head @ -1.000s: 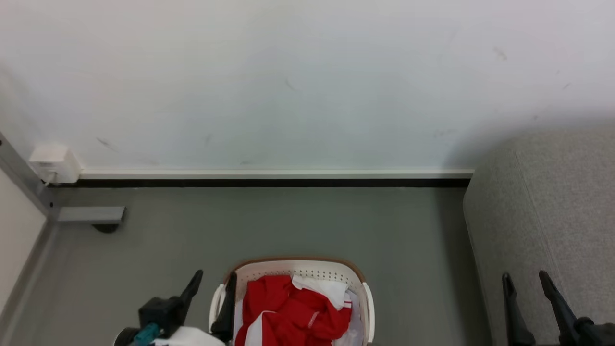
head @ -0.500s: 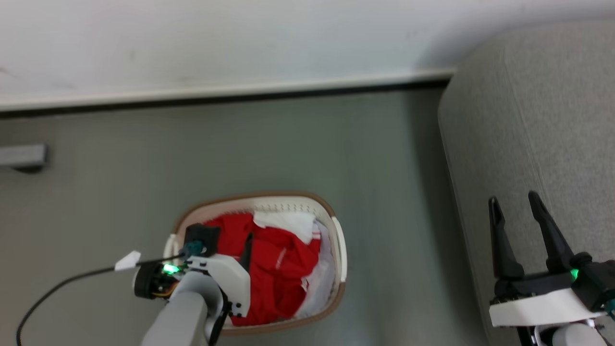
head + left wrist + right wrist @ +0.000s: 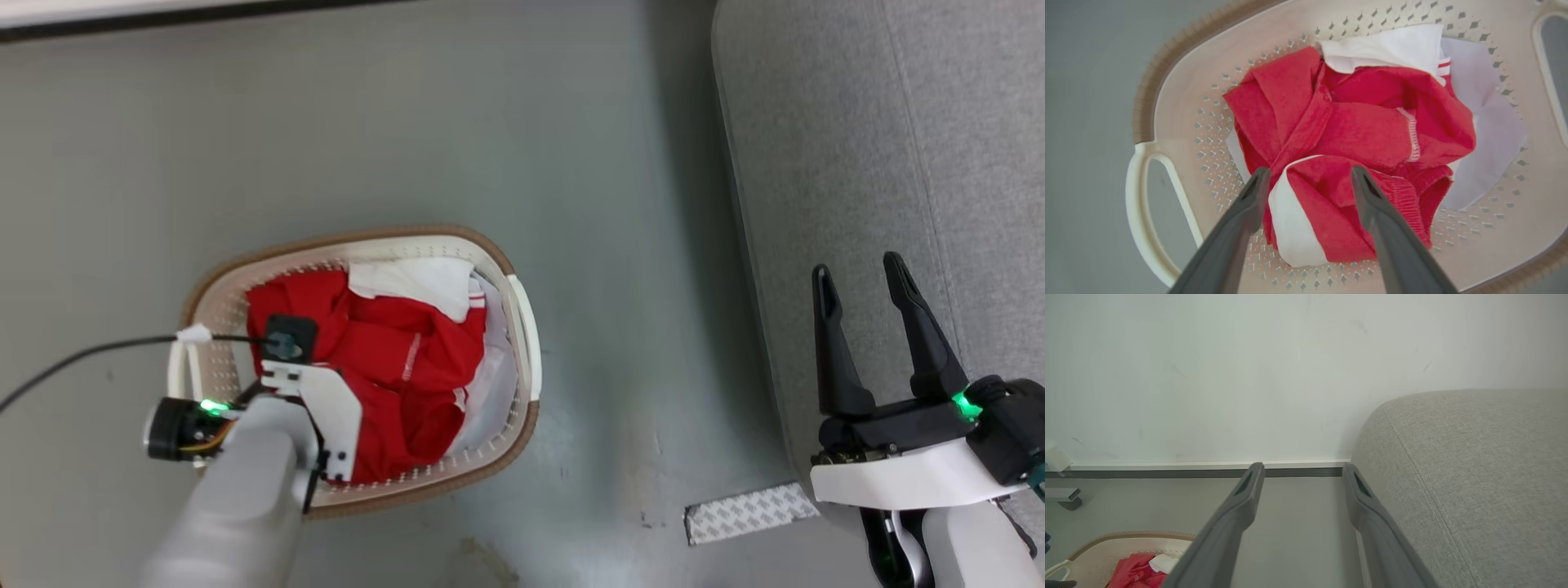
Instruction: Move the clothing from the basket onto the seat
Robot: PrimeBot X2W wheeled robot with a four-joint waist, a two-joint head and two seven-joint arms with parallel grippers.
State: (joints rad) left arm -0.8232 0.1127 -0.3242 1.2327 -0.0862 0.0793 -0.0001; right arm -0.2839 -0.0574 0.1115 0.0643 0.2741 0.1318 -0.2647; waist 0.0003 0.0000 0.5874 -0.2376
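Grey floor (image 3: 490,122): my left end effector (image 3: 1309,177), spread wide, has swung from beside the basket (image 3: 522,327) to just above the clothing (image 3: 392,359) heaped inside it, so a first grab looks near; my right end effector (image 3: 857,273), likewise spread, waits right of the basket.

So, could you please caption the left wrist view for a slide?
Open left gripper poised over red clothing heaped in the perforated cream basket.
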